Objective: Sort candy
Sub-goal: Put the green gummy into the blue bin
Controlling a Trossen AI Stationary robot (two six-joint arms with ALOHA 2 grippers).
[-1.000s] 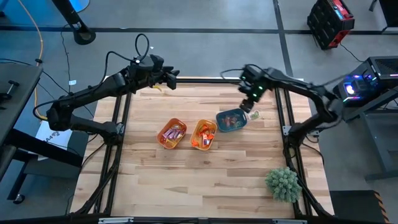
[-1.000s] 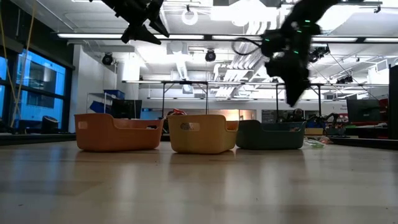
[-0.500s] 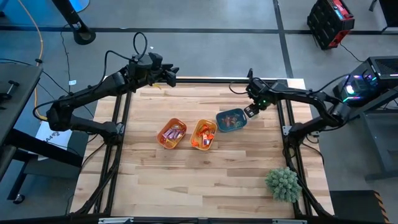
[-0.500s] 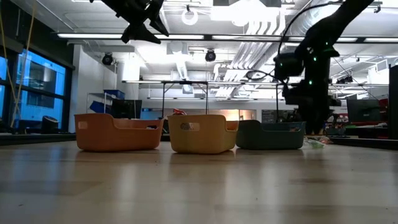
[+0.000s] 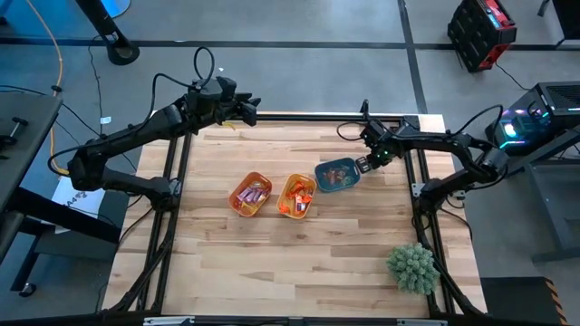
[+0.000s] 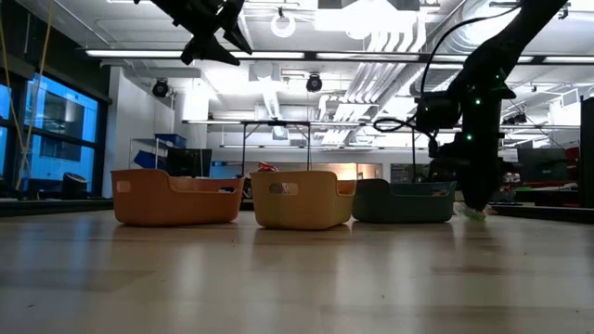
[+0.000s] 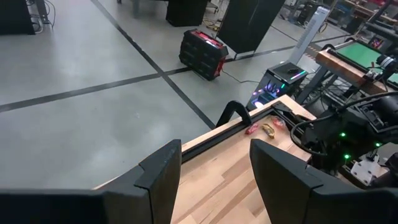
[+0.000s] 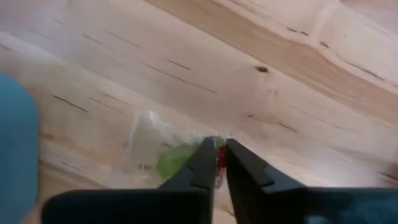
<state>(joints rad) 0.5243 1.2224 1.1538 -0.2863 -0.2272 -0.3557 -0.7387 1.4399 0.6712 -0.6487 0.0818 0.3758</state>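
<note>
R hand pinching candy by blue bin

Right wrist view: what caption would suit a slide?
Right end effector nearly closed on a green-and-clear wrapped candy lying on the wooden table.

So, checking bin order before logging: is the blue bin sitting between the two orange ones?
No, the blue bin sits at the row's right end, beside the yellow-orange bin.

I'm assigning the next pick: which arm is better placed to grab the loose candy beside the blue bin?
Right. The right gripper is down at the table beside the blue bin, fingers nearly shut around a green-and-red candy. The left gripper hangs high at the table's far edge, open.
</note>
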